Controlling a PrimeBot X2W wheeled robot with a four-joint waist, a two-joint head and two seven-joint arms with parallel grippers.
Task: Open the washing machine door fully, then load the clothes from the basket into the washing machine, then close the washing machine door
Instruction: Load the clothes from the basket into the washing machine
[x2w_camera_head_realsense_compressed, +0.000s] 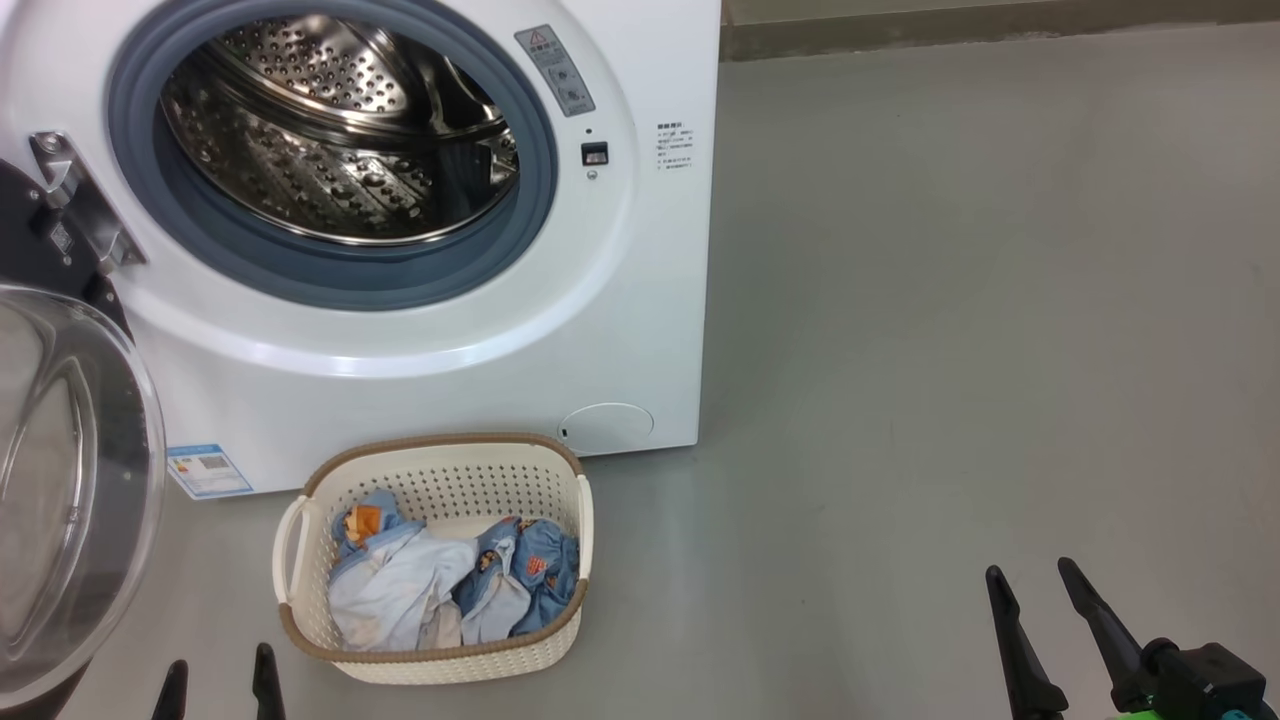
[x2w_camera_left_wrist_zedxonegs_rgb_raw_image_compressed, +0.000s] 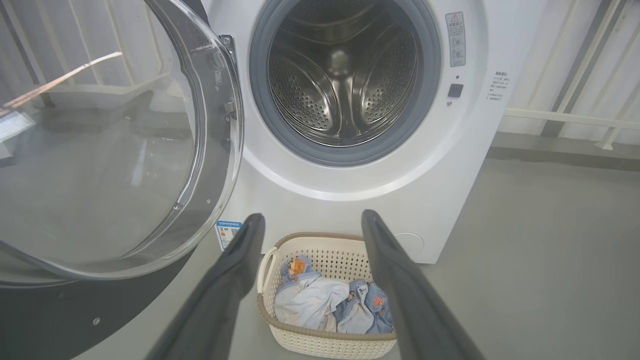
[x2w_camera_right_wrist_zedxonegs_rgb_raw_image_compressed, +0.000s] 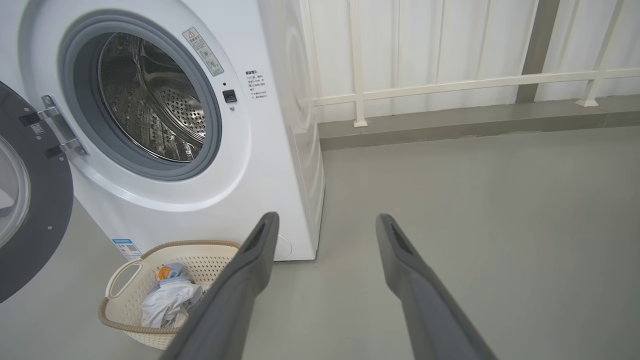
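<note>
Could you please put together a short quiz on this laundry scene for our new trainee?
1. True or false: the washing machine door is shut.
2. Where do the clothes lie? A) in the drum B) in the basket C) on the floor
3. What does the left claw hold?
Key: 1 false; 2 B; 3 nothing, it stands open.

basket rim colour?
Brown, braided, on the cream perforated basket. Clearest in the head view.
</note>
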